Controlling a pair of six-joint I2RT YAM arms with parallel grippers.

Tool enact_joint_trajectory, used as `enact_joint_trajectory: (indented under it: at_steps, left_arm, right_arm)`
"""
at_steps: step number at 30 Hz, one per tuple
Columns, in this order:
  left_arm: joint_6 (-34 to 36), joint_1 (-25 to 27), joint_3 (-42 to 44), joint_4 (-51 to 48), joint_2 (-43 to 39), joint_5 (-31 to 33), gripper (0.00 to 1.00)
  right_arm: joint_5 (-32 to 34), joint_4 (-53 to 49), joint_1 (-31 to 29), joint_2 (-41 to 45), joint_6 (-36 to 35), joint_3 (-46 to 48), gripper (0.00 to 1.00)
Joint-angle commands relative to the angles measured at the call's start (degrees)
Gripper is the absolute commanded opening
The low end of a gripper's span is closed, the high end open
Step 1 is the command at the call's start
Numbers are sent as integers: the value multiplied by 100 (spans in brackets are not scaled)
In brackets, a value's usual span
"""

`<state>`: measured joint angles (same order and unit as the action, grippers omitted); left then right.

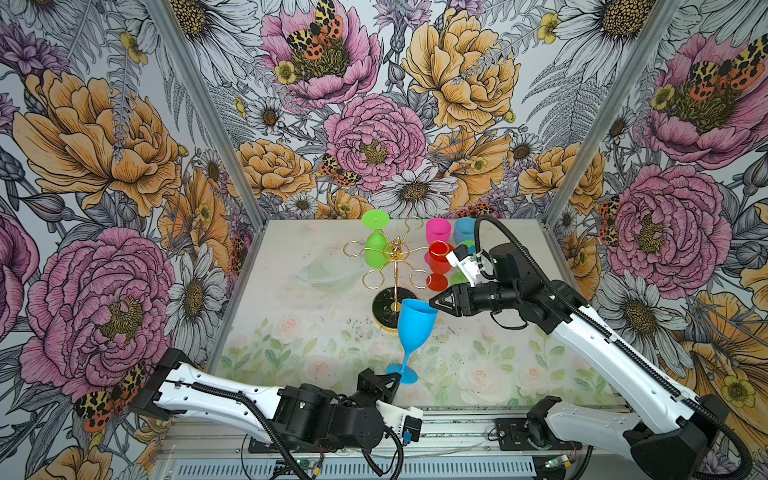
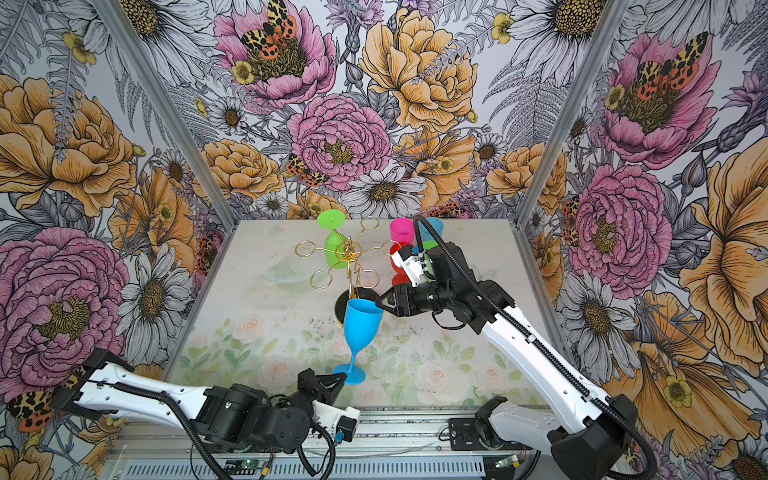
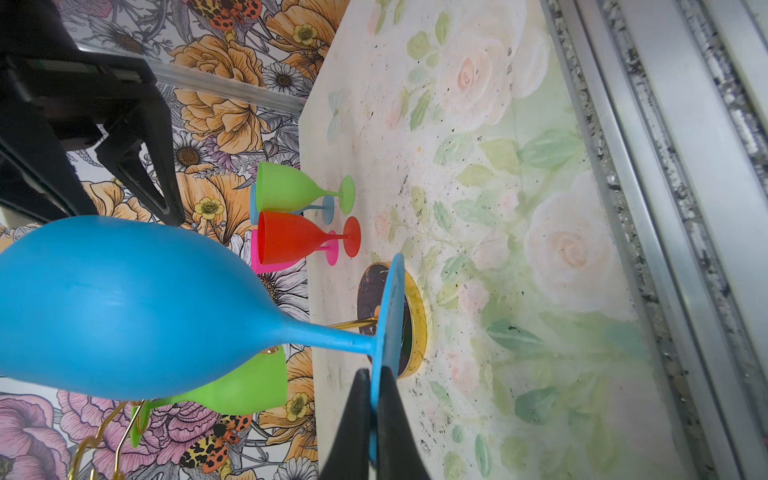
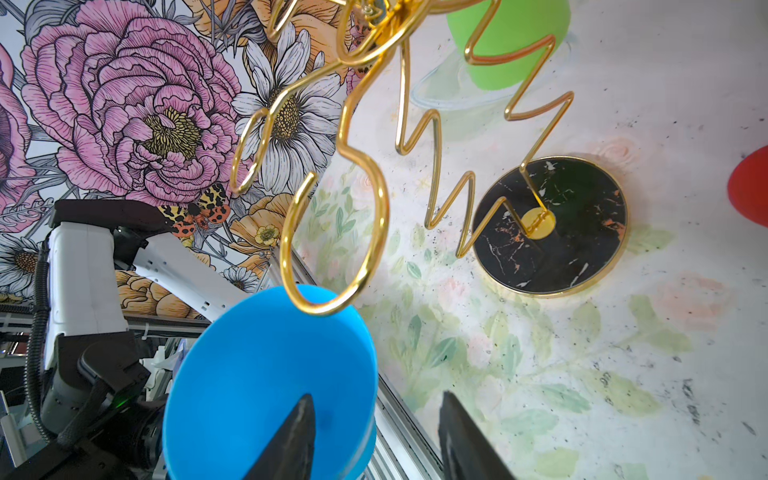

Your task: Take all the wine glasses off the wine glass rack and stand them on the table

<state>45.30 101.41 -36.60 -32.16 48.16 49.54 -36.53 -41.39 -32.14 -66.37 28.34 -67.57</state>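
Observation:
The blue wine glass [image 1: 415, 320] [image 2: 361, 320] stands upright in the air in front of the wine glass rack [image 1: 397, 251] [image 2: 351, 253], free of its gold hooks. My left gripper [image 1: 395, 377] [image 3: 374, 399] is shut on the rim of the glass's foot. My right gripper [image 1: 432, 302] [image 4: 376, 399] is open at the bowl's rim, one finger inside the bowl [image 4: 266, 374] and the other outside. A green glass [image 1: 374, 249] hangs upside down on the far side of the rack. The rack's black marbled base [image 4: 548, 224] sits just behind the blue glass.
Pink [image 1: 437, 230], blue [image 1: 464, 230], red [image 1: 440, 259] and green [image 1: 459, 276] glasses stand in a group at the back right, close behind my right wrist. A clear glass dish [image 1: 328, 270] lies left of the rack. A metal rail [image 1: 457, 428] runs along the table's front edge.

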Motion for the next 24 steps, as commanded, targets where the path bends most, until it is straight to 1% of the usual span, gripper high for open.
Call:
enact_joint_trajectory:
  at_steps: [1,5,8,19,24]
  left_arm:
    - [344,37,96,109,9,384,0]
    - [624,37,160,142,26,553,0]
    - [922,37,256,345,44,755,0]
    - [1496,44,455,831,-83,919,0]
    - [1658,46,544,844,-138,1020,0]
  right_arm:
    - [-31,37,-76,-43,-100,41,44]
    - [-54,30,-119,-68,-126,103,38]
    - [-104,34,-127,-78,-127,160,34]
    - [-172,29,-135,-96,-162,306,22]
    - [-161,8,-135,-87,-188,315,16]
